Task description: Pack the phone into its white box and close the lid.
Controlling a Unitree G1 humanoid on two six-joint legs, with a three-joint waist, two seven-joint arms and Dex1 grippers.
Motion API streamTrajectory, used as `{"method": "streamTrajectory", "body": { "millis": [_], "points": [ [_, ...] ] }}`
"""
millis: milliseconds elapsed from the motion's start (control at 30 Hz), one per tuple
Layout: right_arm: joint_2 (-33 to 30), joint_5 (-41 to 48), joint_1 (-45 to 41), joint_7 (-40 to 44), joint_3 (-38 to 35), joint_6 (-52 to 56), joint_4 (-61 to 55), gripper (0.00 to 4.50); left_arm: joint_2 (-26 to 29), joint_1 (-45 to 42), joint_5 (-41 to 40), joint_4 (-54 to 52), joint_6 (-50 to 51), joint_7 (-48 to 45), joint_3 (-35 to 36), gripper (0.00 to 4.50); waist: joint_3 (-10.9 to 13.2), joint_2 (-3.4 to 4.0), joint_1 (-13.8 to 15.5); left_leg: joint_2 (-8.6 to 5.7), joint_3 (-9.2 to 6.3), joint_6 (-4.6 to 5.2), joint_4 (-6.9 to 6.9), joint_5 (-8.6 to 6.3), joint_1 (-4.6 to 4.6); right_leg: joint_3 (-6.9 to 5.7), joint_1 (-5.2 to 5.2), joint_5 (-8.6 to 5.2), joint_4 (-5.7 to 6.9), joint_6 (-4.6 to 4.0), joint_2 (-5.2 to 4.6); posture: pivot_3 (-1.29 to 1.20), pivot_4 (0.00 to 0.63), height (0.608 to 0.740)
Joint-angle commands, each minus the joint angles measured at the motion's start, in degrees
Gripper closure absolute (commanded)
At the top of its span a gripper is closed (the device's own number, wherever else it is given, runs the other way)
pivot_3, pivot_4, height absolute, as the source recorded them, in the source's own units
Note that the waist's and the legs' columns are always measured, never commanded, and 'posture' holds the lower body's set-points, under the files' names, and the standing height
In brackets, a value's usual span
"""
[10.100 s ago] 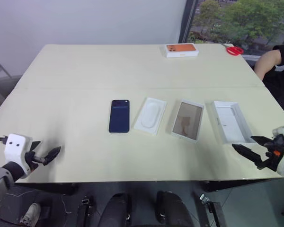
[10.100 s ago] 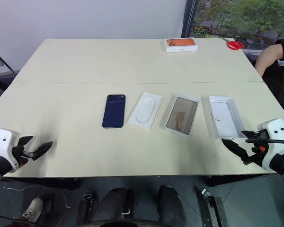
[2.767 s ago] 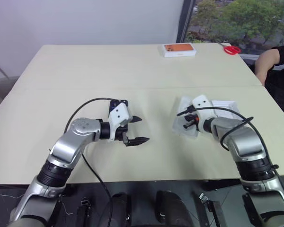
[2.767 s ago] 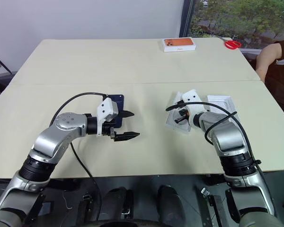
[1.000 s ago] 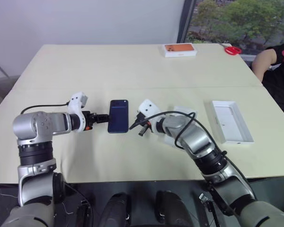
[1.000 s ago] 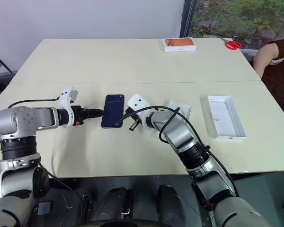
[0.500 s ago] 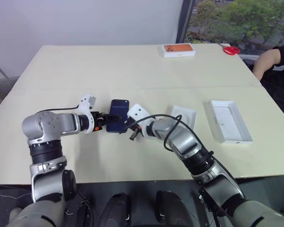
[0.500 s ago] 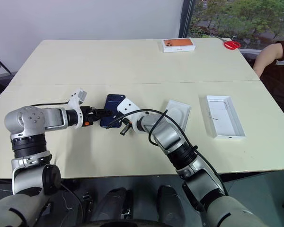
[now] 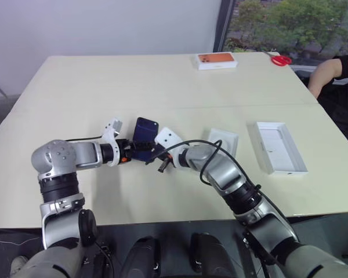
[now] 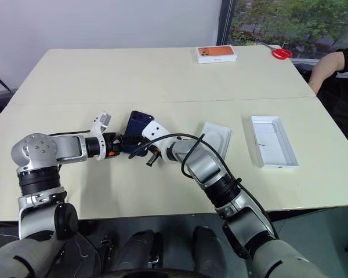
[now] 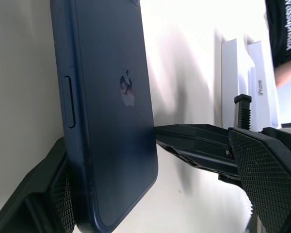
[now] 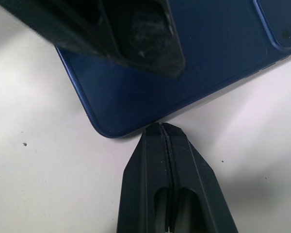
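The phone (image 10: 138,130) is tipped up left of centre on the table (image 10: 162,75), long axis near-to-far, between both grippers. The left gripper (image 10: 127,143), spread wide, straddles its left long edge; one finger (image 11: 53,194) touches the edge. The right gripper (image 12: 161,141), clenched and empty, presses its right long edge. The white box (image 10: 220,136) and the lid (image 10: 269,142) lie right, one partly covered by the right arm.
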Motion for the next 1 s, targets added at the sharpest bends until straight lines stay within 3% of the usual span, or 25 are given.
{"method": "streamTrajectory", "body": {
  "millis": [33, 167, 200, 267, 400, 700, 833, 1000],
  "points": [
    [0.0, -0.1, -0.1, 0.2, -0.4, -0.7, -2.8, 4.5, 1.8, -1.2, 0.1, 1.2, 0.5, 0.9, 2.3, 0.51, 0.0, 0.0, 0.0, 0.0, 0.0, 0.0, -0.01, 0.0, 0.0, 0.0, -0.01, 0.0, 0.01, 0.0, 0.0, 0.0, 0.15, 0.74],
    [-0.3, -0.1, 0.5, 0.1, -0.6, -0.3, -3.6, 4.5, 2.6, -2.2, -0.2, 3.2, 0.5, 1.0, 3.9, 0.51, 0.0, 0.0, 0.0, 0.01, 0.0, -0.03, -0.03, 0.01, -0.04, -0.01, -0.08, 0.0, 0.04, 0.0, 0.0, 0.0, 0.15, 0.74],
    [-0.4, -0.1, 0.7, 0.0, -0.6, -0.3, -3.8, 4.5, 2.7, -2.3, -0.4, 3.4, 0.5, 1.0, 3.9, 0.72, 0.0, 0.0, 0.0, 0.01, 0.0, -0.03, -0.03, 0.02, -0.04, -0.01, -0.09, 0.0, 0.05, 0.0, 0.0, 0.0, 0.15, 0.74],
    [-0.4, -0.1, 0.9, 0.0, -0.6, -0.2, -4.1, 4.5, 2.7, -2.4, -0.6, 3.7, 0.5, 0.8, 3.7, 1.3, 0.0, 0.0, 0.0, 0.01, 0.0, -0.03, -0.03, 0.02, -0.05, -0.01, -0.1, 0.0, 0.05, 0.0, 0.0, 0.0, 0.15, 0.74],
    [-0.6, -0.1, 1.3, -0.2, -0.6, 0.3, -4.9, 4.5, 2.6, -2.6, -1.2, 4.3, 0.5, 0.8, 4.1, 3.34, 0.0, -0.01, 0.1, 0.01, 0.0, -0.04, -0.03, 0.02, -0.06, 0.0, -0.11, 0.0, 0.05, 0.0, -0.02, 0.0, 0.15, 0.74],
    [-1.3, 0.2, 1.5, -0.3, -1.0, 1.8, -7.4, 4.5, 2.0, -2.6, -2.0, 5.0, 0.5, 1.2, 5.2, 3.34, 0.0, -0.01, 0.0, 0.01, 0.0, -0.04, -0.04, 0.02, -0.07, 0.01, -0.12, 0.0, 0.05, 0.0, -0.07, 0.0, 0.15, 0.74],
    [-2.5, 0.4, 1.4, -0.3, -2.0, 3.0, -9.6, 4.5, 1.9, -2.3, -2.9, 5.1, 0.5, 1.6, 6.0, 4.45, 0.0, -0.02, 0.1, 0.01, 0.0, -0.04, -0.04, 0.02, -0.08, 0.0, -0.12, 0.0, 0.05, 0.0, -0.1, 0.0, 0.15, 0.74],
    [-4.5, 0.6, 1.4, -0.4, -3.3, 5.3, -14.1, 4.5, 1.9, -2.3, -4.8, 5.3, 0.5, 2.3, 6.8, 4.45, 0.0, -0.02, 0.1, 0.0, 0.0, -0.03, -0.06, 0.01, -0.09, 0.01, -0.17, 0.0, 0.08, -0.01, -0.11, 0.0, 0.15, 0.74]
  ]
}}
